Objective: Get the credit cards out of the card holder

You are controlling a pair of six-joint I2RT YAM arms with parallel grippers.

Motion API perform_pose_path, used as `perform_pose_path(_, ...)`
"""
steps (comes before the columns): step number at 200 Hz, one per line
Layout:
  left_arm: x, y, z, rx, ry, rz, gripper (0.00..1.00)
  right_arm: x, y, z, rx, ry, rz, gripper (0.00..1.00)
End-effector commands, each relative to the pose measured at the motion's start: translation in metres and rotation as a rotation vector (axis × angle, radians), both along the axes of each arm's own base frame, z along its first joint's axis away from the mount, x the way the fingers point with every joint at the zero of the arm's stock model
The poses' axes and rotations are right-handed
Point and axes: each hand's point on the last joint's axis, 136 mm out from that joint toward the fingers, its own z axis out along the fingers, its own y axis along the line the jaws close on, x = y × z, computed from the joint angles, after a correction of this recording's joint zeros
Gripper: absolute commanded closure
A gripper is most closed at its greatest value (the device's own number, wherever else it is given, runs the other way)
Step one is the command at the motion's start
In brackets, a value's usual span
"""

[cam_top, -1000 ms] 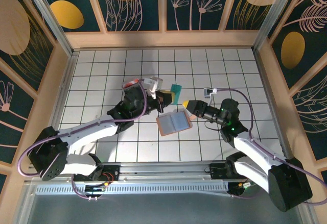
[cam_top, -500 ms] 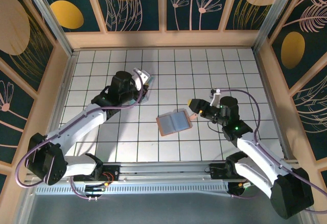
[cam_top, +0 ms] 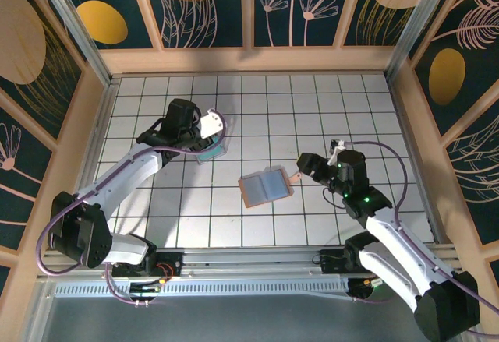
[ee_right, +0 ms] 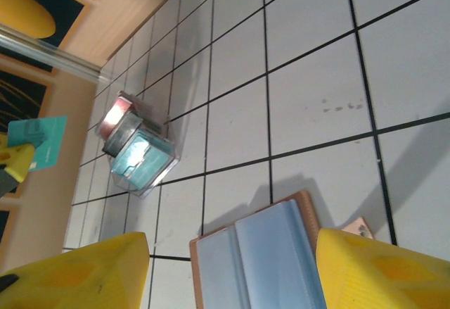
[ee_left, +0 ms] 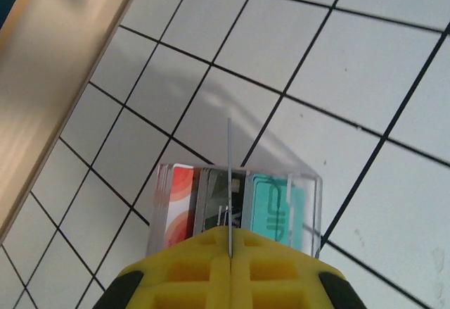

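Wallet (cam_top: pixel 266 187) open flat mid-table, long axis 9-to-3, tab end toward 3 o'clock.
Left gripper (ee_left: pixel 230 242), at 10 o'clock, pinches a teal card (ee_right: pixel 41 142) over box (cam_top: pixel 210 152); right gripper (ee_right: pixel 235 267) gapes wide at 3.

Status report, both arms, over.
Left gripper shut on teal card, at clear box. Right gripper open beside card holder, lying open. Box well apart from holder.

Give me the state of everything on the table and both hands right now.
Tan-brown leather folding card holder: lying open, grey-blue pockets up.
Clear plastic box: holding cards on edge.
Thin teal card: pinched in left hand, above box.
Left hand: shut on teal card.
Right hand: open, empty, near card holder.
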Motion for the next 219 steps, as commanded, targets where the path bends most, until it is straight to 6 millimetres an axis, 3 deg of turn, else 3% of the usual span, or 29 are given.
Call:
perform_pose_path(1,-0.01,0.008,-0.02,0.079,0.032,-0.099,1.0,0.003,-0.009,0.005,-0.019,-0.005,-0.052,0.35)
perform_pose_path(86,-0.005,0.012,-0.057,0.062,0.212,-0.225,1.0,0.005,-0.015,0.008,-0.03,0.014,-0.092,0.37)
perform_pose_path(125,-0.012,0.013,-0.065,0.05,0.237,-0.254,1.0,0.006,-0.014,0.008,-0.017,0.015,-0.096,0.37)
perform_pose_path(219,0.003,0.011,-0.07,0.003,0.247,-0.241,1.0,0.005,-0.01,0.002,-0.002,0.041,-0.083,0.38)
